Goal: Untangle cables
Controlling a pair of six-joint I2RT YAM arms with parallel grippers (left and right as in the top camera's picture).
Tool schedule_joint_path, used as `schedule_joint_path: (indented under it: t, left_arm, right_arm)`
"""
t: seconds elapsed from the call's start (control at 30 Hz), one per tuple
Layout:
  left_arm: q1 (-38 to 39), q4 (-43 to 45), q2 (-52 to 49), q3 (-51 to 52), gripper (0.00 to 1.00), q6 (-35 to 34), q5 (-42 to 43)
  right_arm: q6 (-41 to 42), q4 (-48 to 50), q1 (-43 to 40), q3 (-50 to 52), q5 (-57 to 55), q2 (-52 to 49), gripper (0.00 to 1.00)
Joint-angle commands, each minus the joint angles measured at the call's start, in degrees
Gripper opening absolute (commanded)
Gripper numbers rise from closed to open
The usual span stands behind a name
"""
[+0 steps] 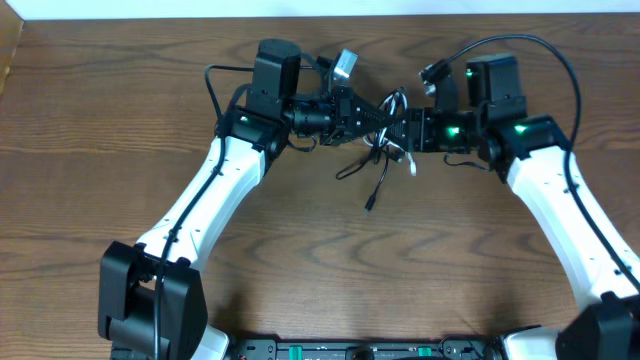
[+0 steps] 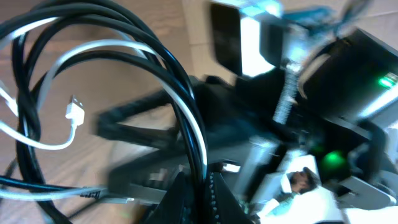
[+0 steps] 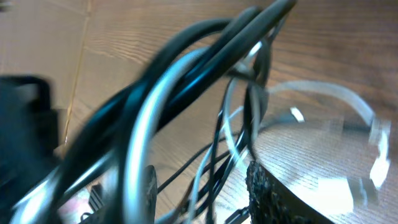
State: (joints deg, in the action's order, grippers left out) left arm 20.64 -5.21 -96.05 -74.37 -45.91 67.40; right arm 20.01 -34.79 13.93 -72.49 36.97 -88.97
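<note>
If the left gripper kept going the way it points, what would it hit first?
Most likely the right gripper facing the left gripper, with only the black cable and white cable bundle between; depth is unclear.

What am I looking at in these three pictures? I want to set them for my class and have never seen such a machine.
Two white robot arms work at a wooden table. The overhead picture looks straight down; the other two come from cameras on the wrists. The left gripper and right gripper meet mid-table on a tangle of thin cords: a white cable and a black cable, looped together. Both grippers seem to hold the bundle, lifting it. A black end trails toward the table; a white plug dangles.
</note>
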Motion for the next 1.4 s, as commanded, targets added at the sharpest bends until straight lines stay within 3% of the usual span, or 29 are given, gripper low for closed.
schedule_joint_path:
  t: [0.0, 0.2, 0.27, 0.37, 0.5, 0.6, 0.7, 0.8, 1.0, 1.17, 1.37]
  left_arm:
    - [0.04, 1.49, 0.59, -0.87, 0.08, -3.37, 4.50]
    - [0.04, 1.49, 0.59, -0.87, 0.07, -3.76, 5.70]
    - [-0.02, 1.49, 0.59, -0.87, 0.08, -3.69, 5.66]
    - [-0.57, 1.46, 0.59, -0.87, 0.08, 0.24, 5.40]
    - [-1.92, -3.85, 0.59, -0.85, 0.07, 9.81, 1.42]
    - [-2.60, -16.35, 0.59, -0.85, 0.08, 16.41, -10.78]
    - [-2.58, -24.39, 0.59, -0.85, 0.07, 21.66, -20.70]
    - [-2.58, -27.52, 0.59, -0.85, 0.07, 25.35, -23.52]
    - [-3.08, -29.51, 0.59, -0.85, 0.08, 30.51, -23.76]
    - [-6.10, -34.40, 0.61, -0.87, 0.07, 30.75, -31.21]
    - [-10.80, -40.28, 0.61, -0.87, 0.08, 33.70, -39.01]
  right_arm:
    - [2.25, 1.25, 0.04, -0.57, -2.34, -1.07, 0.42]
    - [4.92, 3.98, 0.02, -0.57, -6.93, -1.20, 0.37]
    - [5.92, 4.22, -0.09, -0.57, -9.70, -1.20, 0.27]
    - [5.84, 3.87, -0.87, -0.59, -13.14, -1.07, 0.01]
    - [4.59, 3.67, -4.24, -0.59, -14.49, 0.98, 0.01]
    - [4.57, 2.25, -8.72, -0.59, -19.23, 5.25, 0.01]
    - [4.52, -0.26, -10.86, -0.59, -31.61, 8.41, 0.01]
    - [3.52, -3.63, -10.78, -0.59, -48.30, 9.27, 0.01]
    - [3.56, -8.76, -11.04, -0.59, -65.99, 7.30, 0.01]
    - [6.16, -11.87, -12.00, -0.59, -78.66, 4.44, 0.01]
    - [6.62, -12.00, -13.66, -0.59, -76.04, 2.23, 0.01]
